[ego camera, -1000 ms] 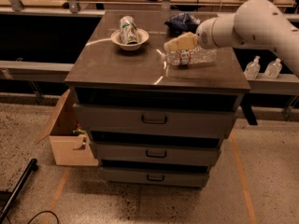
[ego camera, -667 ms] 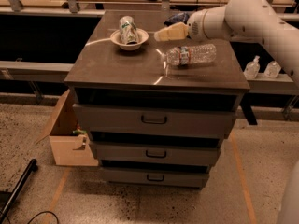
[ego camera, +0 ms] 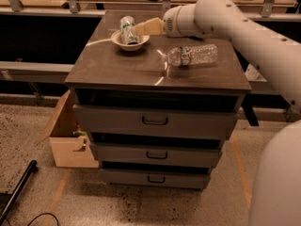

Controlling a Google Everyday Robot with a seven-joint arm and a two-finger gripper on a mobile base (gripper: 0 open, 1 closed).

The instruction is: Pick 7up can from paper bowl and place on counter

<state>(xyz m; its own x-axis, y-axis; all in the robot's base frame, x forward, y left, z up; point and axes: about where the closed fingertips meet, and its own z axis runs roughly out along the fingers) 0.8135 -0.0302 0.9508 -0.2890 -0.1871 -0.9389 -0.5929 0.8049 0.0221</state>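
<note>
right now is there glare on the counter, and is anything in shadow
Camera view: a bright glare streak on the counter beside the water bottle; the 7up can in the paper bowl is clearly lit, end effector beside it; drawer recesses fall dark.

No legible text: 7up can [ego camera: 127,29], bottle label [ego camera: 186,55]; hand [ego camera: 140,28] beside can.

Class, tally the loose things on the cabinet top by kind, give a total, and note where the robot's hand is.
Cans: 1, the 7up can, in the paper bowl.
Bowls: 1.
Bottles: 1, the water bottle, on its side on the counter.
Bags: 1, dark blue, behind the arm.
Total: 4.
The hand is right beside the can, over the bowl.
</note>
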